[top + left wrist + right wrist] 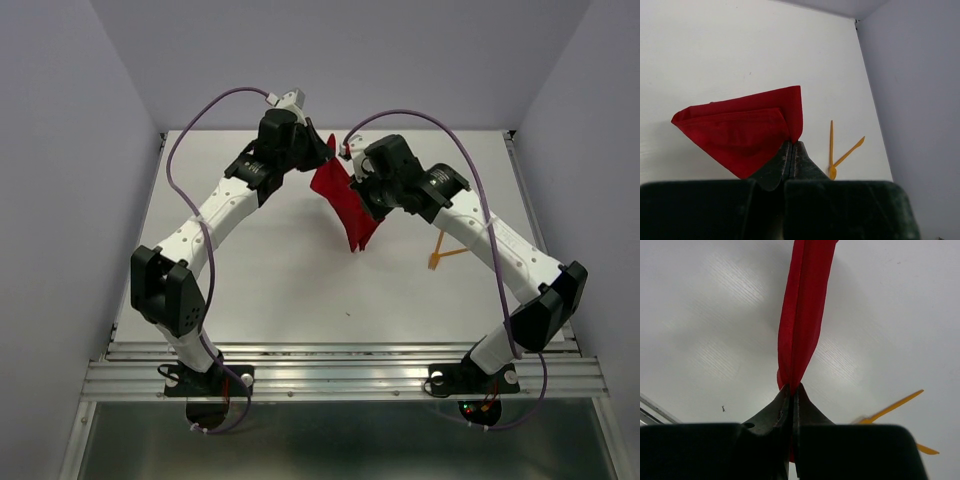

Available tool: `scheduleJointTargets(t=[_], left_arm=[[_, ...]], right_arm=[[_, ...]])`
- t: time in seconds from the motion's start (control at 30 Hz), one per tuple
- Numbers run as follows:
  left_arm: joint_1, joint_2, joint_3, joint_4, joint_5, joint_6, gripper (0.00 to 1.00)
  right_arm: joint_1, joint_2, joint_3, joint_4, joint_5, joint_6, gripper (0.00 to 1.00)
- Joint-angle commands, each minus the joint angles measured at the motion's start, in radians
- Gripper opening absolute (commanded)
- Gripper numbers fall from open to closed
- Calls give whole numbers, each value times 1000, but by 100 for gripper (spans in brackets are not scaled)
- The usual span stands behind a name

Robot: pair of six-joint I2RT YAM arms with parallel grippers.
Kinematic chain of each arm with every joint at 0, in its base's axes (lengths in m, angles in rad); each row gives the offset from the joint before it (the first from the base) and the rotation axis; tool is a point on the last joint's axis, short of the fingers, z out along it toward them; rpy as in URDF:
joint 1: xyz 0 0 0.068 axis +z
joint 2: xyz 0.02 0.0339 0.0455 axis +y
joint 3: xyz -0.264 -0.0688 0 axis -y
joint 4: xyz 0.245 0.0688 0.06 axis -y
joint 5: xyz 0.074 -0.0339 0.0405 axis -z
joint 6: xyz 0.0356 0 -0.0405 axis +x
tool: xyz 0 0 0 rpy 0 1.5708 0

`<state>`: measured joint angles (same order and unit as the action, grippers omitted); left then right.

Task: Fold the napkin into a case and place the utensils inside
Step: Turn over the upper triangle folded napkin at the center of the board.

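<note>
Centrally, left claw and right claw each pinch shut on the napkin, which hangs above the bench; the cloth looks soft, light and limp, best gripped at its corners; utensils lie at right

The top camera looks down from behind the arms over the whole table. The wrist cameras sit close behind the left claw and the right claw. All three views share the napkin and the utensils beyond the tips.

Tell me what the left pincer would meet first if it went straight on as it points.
Past the napkin that the left pincer clamps, probably the back wall; the utensils lie off to the right. Depth is unclear.
</note>
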<state>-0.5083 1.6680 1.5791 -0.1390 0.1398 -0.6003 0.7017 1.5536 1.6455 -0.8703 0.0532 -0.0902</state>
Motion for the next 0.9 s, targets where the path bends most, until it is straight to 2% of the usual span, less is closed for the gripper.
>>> scheduleJointTargets(t=[0.0,0.17,0.47,0.6,0.87], left_arm=[[28,-63,2,113,-83,27,0],[28,-71,4,131,-106,13,0],[47,-8,78,161,-83,8,0],[54,-17,81,162,-75,10,0],[91,-103,-5,159,-78,23,0]], right_arm=[[5,10,100,-183,37,-29,1],[5,16,134,-217,37,-43,1],[5,66,204,-154,63,-72,1],[5,102,249,-176,27,-74,1],[5,112,203,-124,-113,-60,1]])
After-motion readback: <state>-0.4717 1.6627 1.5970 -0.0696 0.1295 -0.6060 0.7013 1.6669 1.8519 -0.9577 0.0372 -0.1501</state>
